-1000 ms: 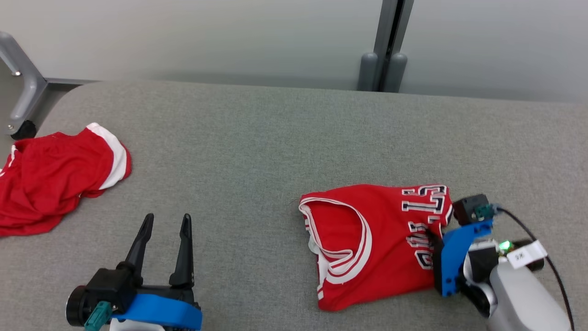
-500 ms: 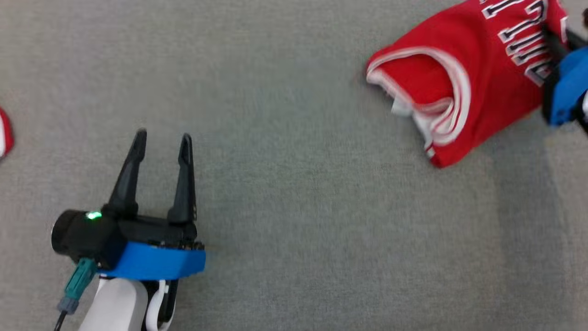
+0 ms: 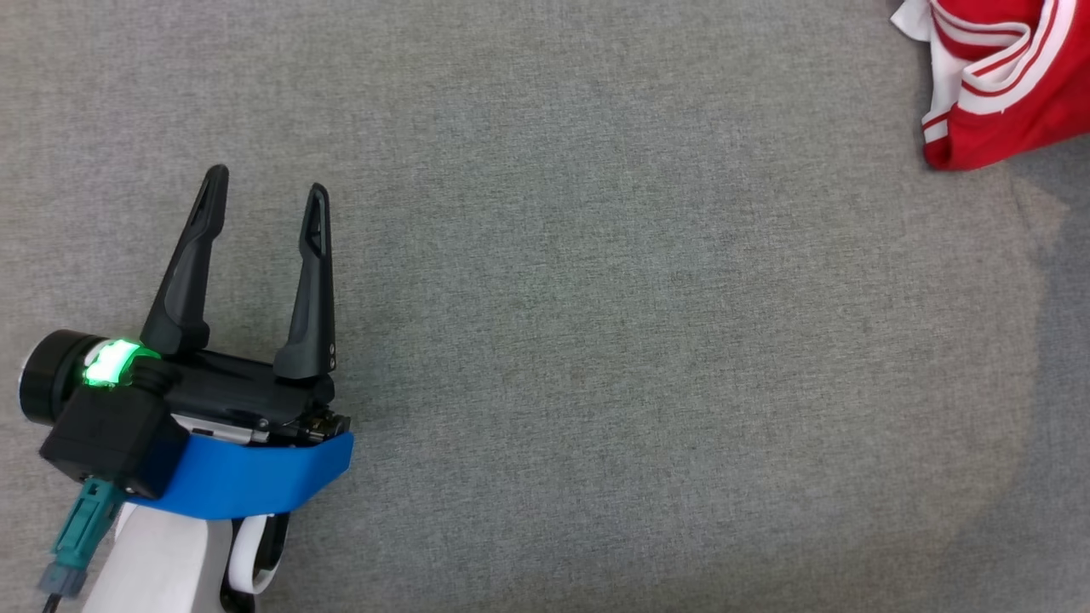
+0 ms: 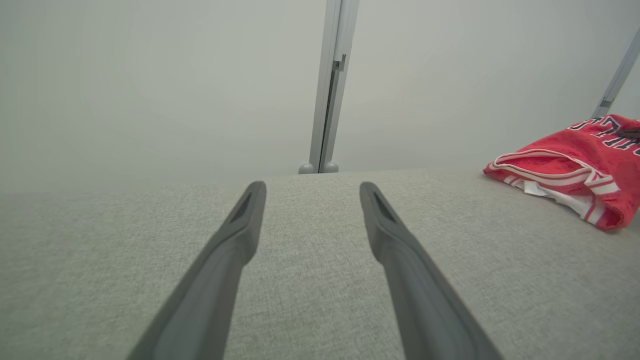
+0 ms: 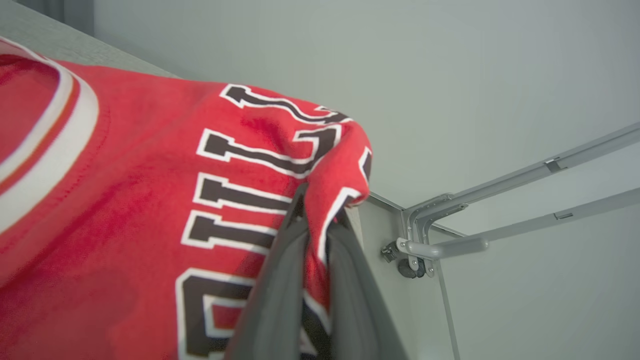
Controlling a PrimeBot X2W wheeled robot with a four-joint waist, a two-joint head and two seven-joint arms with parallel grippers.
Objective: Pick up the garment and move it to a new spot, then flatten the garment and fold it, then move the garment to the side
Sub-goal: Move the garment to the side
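R gripper was clamped on red jersey nr lettering. L gripper fingers stood apart, empty, over grey surface.

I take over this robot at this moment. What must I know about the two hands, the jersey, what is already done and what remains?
Left hand: open and empty, over the grey padded surface.
Right hand: shut on the lettered edge of the red jersey.
Jersey: on the robot's right, with its striped-trim end resting on the surface.
Done: the jersey looks folded.
Left: probably to carry it to the side, set it down and release it.
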